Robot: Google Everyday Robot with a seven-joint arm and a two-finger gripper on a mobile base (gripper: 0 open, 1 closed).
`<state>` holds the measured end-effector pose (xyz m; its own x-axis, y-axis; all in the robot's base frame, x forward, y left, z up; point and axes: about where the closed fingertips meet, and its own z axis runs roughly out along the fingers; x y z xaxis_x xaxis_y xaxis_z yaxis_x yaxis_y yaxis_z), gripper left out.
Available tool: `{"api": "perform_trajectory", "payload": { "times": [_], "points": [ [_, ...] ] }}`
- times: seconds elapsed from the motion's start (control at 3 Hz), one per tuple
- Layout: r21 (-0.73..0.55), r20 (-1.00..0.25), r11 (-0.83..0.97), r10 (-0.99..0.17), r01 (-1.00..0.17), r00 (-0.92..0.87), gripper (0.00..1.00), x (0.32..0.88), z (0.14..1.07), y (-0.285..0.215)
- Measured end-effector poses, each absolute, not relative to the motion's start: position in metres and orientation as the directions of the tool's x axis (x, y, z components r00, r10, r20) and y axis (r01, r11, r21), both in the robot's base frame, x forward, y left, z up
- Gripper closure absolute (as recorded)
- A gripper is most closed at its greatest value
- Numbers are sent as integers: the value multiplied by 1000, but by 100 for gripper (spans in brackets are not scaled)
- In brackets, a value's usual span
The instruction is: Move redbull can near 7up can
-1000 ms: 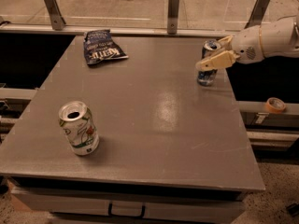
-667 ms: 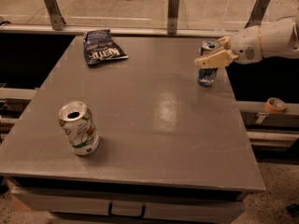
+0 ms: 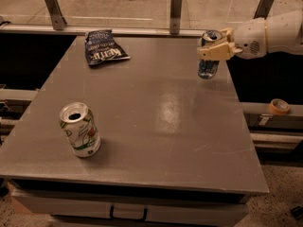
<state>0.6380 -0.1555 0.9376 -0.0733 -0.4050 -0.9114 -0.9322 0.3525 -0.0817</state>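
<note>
Silver-blue redbull can (image 3: 208, 70) held near-upright by gripper (image 3: 211, 49), far right.

One 7up can (image 3: 79, 130), one redbull can (image 3: 208, 68) (in far-right tool (image 3: 209, 51)), one chip bag (image 3: 102, 47).

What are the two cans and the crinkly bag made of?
The redbull can, held in the gripper above the table's far right side, looks like thin metal: silvery-blue, glossy, with a shiny rim. The 7up can looks like metal too: bright rim, smooth printed white-green skin. The bag is probably plastic film or foil; it is wrinkled and glints.
</note>
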Motion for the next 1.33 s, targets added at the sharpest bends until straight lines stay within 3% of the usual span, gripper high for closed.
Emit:
{"api": "perform_trajectory", "payload": {
  "times": [0.33,0.67,1.0,1.33],
  "points": [
    [-82,-911,352,-405,-932,-73,100,638,938,-155],
    [-60,-926,302,-374,-951,-60,100,619,934,-130],
    [-42,-951,178,-309,-983,-15,100,573,937,-70],
    [-27,-953,145,-303,-989,-19,100,566,931,-55]
  ]
}}
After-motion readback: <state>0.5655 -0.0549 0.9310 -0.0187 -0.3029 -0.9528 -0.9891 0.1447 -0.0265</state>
